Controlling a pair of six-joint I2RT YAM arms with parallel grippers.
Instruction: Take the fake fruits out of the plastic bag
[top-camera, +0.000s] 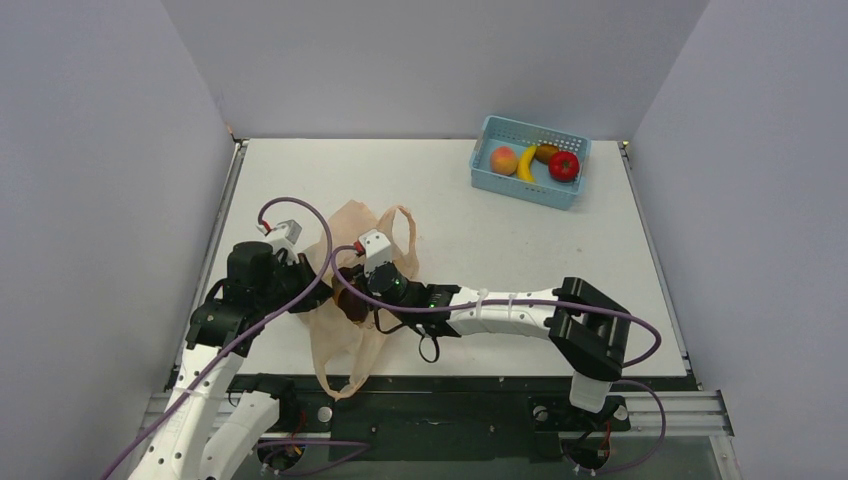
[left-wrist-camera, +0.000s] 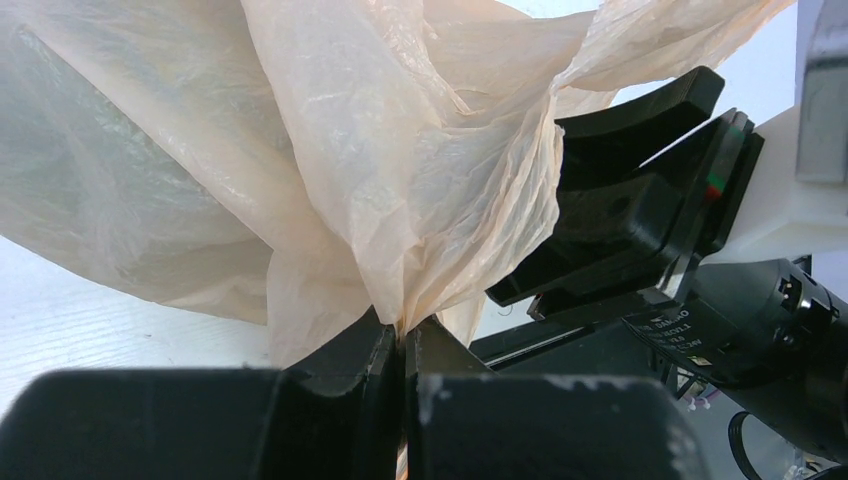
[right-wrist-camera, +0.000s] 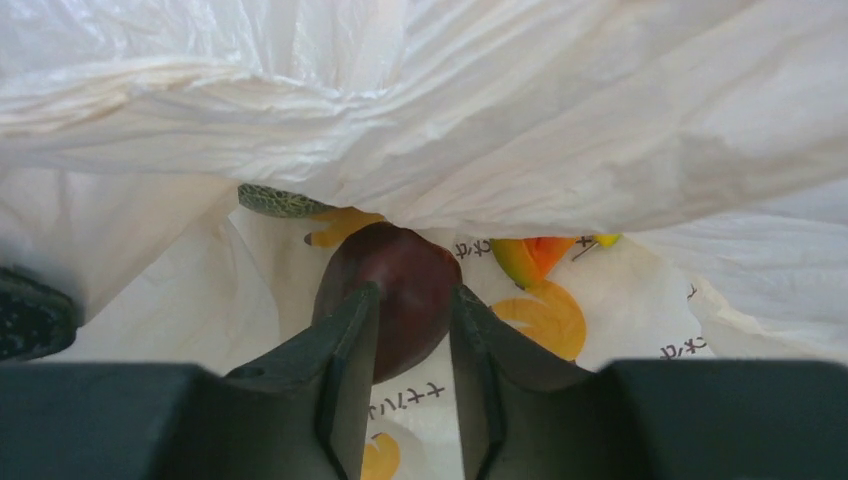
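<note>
The pale-orange plastic bag (top-camera: 347, 345) lies crumpled at the near left of the table. My left gripper (left-wrist-camera: 404, 338) is shut on a bunched fold of the bag (left-wrist-camera: 400, 150) and holds it up. Inside the bag (right-wrist-camera: 500, 120), my right gripper (right-wrist-camera: 412, 295) is partly open at a dark maroon plum (right-wrist-camera: 400, 268). Behind the plum, a strip of the green melon (right-wrist-camera: 280, 202) and part of the red-yellow mango (right-wrist-camera: 535, 255) peek out under the bag's upper layer. From above, the plum (top-camera: 352, 308) shows dark through the plastic at the right gripper (top-camera: 358, 298).
A blue basket (top-camera: 480, 180) stands at the far right of the table. It holds a peach-coloured fruit (top-camera: 504, 160), a yellow banana (top-camera: 526, 165) and a shiny red fruit (top-camera: 564, 166). In the left wrist view the right arm's black wrist (left-wrist-camera: 620, 220) sits close on the right.
</note>
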